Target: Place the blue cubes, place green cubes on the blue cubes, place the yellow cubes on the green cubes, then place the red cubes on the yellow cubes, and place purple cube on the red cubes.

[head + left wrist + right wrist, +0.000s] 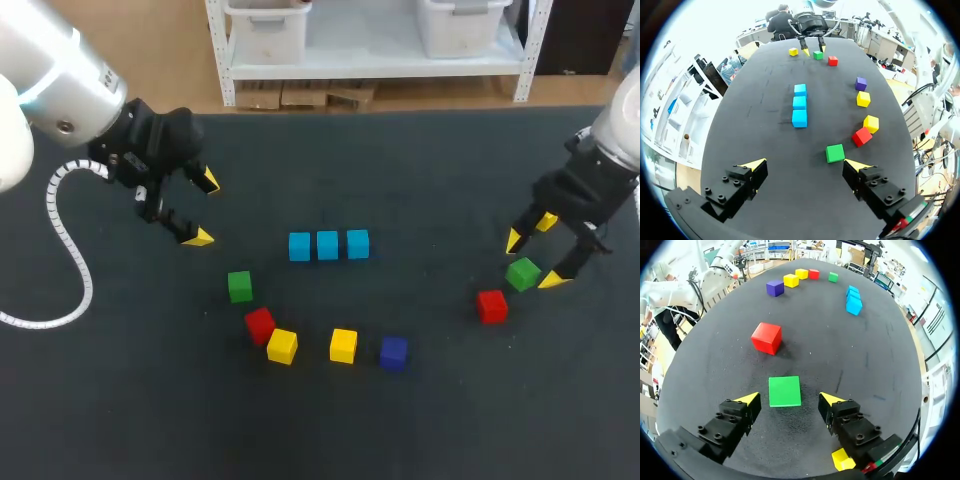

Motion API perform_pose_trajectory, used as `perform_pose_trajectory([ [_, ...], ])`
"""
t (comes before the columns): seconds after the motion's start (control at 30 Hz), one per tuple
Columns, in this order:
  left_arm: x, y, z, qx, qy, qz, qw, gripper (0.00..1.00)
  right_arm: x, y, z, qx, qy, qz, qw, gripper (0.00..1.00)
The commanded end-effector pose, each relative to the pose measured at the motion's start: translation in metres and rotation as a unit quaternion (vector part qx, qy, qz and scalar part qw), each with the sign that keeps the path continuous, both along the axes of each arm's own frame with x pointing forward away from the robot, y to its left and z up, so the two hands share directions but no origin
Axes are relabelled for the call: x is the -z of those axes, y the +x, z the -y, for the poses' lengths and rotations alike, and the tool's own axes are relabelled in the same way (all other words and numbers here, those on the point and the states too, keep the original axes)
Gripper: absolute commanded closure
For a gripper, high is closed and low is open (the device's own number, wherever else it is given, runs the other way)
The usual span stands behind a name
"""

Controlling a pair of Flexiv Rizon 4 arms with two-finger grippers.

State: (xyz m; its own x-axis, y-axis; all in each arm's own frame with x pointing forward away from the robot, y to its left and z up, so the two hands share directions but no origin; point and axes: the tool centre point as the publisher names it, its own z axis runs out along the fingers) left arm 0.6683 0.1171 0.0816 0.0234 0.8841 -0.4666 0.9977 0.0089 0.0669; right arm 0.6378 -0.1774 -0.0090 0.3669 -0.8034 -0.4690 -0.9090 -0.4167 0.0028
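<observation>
Right gripper (789, 399) parted, straddling green cube (784, 390) without contact | left gripper (805, 163) parted, poised over table (765, 100)

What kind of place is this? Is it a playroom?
More likely a robot lab, I think. A left tool and a right tool hang over a black table with blue cubes and other coloured ones.

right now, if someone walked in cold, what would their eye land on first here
Probably the three blue cubes, lined up in a neat row in the middle of the table. Next, the right gripper at the right side, open, with a green cube between its fingers and a red cube just beside it. Nearer the front, loose cubes lie in a curved line, and the left gripper hangs open at the left.
</observation>
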Motion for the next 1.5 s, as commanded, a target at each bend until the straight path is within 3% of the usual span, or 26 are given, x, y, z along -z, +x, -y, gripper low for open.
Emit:
perform_pose_trajectory([
  [0.03, 0.000, -0.001, -0.002, 0.001, -0.002, 0.002, 1.000, 0.00, -0.001, -0.002, 0.000, -0.001, 0.003, 0.000, 1.000, 0.25],
  [0.1, 0.000, -0.001, -0.002, 0.001, -0.002, 0.002, 1.000, 0.00, -0.002, -0.002, -0.001, -0.002, 0.004, 0.001, 1.000, 0.24],
  [0.17, 0.000, -0.001, -0.002, 0.001, -0.002, 0.002, 1.000, 0.00, -0.003, -0.002, -0.002, -0.002, 0.004, 0.002, 1.000, 0.30],
  [0.33, 0.000, -0.001, -0.002, 0.001, -0.002, 0.002, 1.000, 0.00, -0.004, -0.002, -0.003, -0.003, 0.005, 0.005, 1.000, 1.00],
  [0.53, 0.000, -0.001, -0.002, 0.001, -0.002, 0.002, 1.000, 0.00, -0.004, -0.003, -0.004, -0.001, 0.008, 0.005, 1.000, 1.00],
  [0.73, 0.000, -0.001, -0.002, 0.001, -0.002, 0.002, 1.000, 0.00, -0.018, -0.003, -0.011, 0.016, 0.012, 0.003, 1.000, 1.00],
  [1.0, 0.000, -0.001, -0.002, 0.001, -0.002, 0.002, 1.000, 0.00, -0.049, 0.013, -0.036, 0.123, 0.011, 0.002, 0.992, 1.00],
  [1.23, 0.000, -0.001, -0.002, 0.001, -0.002, 0.002, 1.000, 0.00, -0.068, 0.025, -0.079, 0.197, -0.015, 0.024, 0.980, 1.00],
  [1.5, 0.000, -0.001, -0.002, 0.001, -0.002, 0.002, 1.000, 0.00, -0.083, 0.036, -0.140, 0.190, -0.023, 0.040, 0.981, 1.00],
])
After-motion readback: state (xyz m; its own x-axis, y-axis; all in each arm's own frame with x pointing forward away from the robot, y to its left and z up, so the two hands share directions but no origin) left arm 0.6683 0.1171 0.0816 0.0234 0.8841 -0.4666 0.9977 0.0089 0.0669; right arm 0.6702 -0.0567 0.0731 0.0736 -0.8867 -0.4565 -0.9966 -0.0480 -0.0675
